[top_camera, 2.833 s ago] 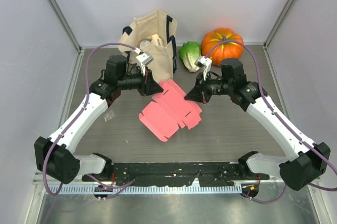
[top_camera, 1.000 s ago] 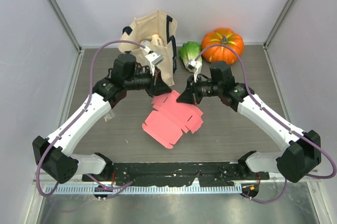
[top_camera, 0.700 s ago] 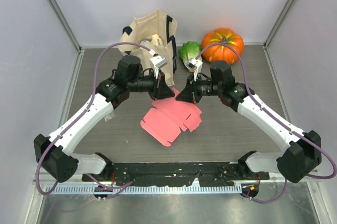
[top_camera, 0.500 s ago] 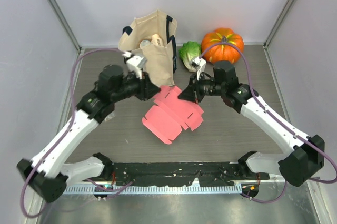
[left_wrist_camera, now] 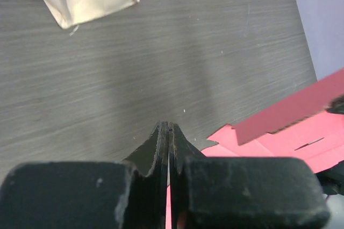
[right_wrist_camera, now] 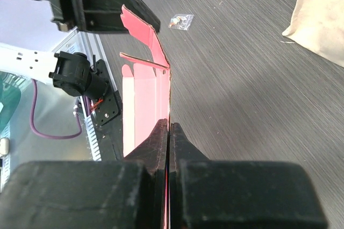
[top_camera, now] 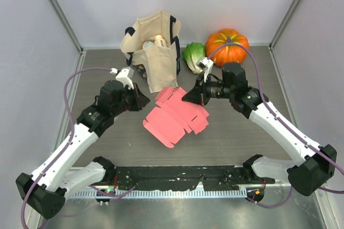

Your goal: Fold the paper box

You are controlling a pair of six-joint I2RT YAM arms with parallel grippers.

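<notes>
The paper box is a flat pink cut-out sheet (top_camera: 174,116) with notched tabs, held up in the air above mid-table. My right gripper (top_camera: 185,99) is shut on its far right edge. In the right wrist view the sheet (right_wrist_camera: 142,111) runs edge-on out of the gripper (right_wrist_camera: 169,124). My left gripper (top_camera: 146,99) is shut and sits just left of the sheet, apart from it. In the left wrist view the gripper (left_wrist_camera: 167,126) points at bare table, with the sheet (left_wrist_camera: 279,127) to its lower right.
A beige tote bag (top_camera: 156,46) with items inside stands at the back, just behind the left gripper. A green lettuce (top_camera: 193,56) and an orange pumpkin (top_camera: 227,45) lie at the back right. A small clear packet (top_camera: 111,117) lies left of the sheet.
My left gripper has pulled back to the left, away from the sheet's far left corner. My right gripper has kept its hold on the sheet, which has barely shifted.
</notes>
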